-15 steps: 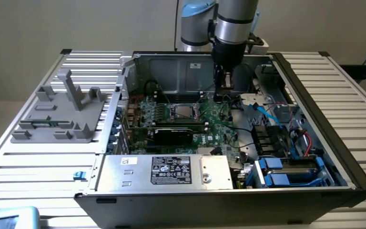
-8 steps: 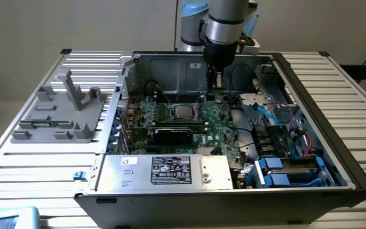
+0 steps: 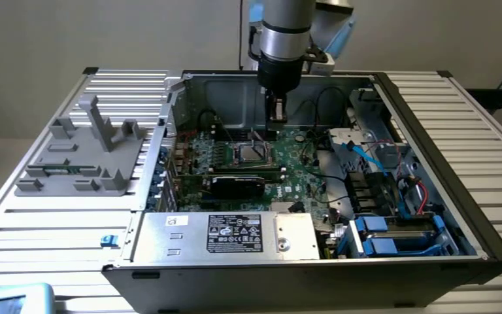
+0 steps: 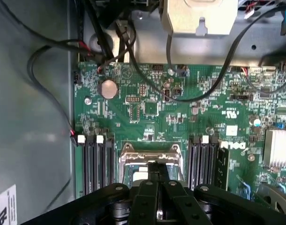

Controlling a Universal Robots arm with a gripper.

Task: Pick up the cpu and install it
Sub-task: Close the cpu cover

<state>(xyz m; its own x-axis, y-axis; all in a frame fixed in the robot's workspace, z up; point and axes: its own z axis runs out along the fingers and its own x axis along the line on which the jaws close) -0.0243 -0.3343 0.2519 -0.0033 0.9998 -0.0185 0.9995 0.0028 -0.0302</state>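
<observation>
The cpu point(image 3: 251, 154) is a small silver-beige square lying flat inside the metal socket frame point(image 3: 249, 145) on the green motherboard point(image 3: 299, 173) of the open computer case. My gripper point(image 3: 274, 131) hangs just above the far right edge of the socket in the exterior view. Its fingers are shut together and I see nothing between them. In the wrist view the black fingers point(image 4: 154, 171) sit over the socket frame point(image 4: 150, 154), and a pale patch of the cpu point(image 4: 139, 176) shows beside them.
A large silver box with a black label point(image 3: 233, 234) fills the case's near side, with a black card point(image 3: 238, 185) behind it. Memory slots point(image 4: 98, 161) flank the socket. Black cables point(image 3: 321, 104) loop near the arm. A grey fixture point(image 3: 85, 154) stands outside the case.
</observation>
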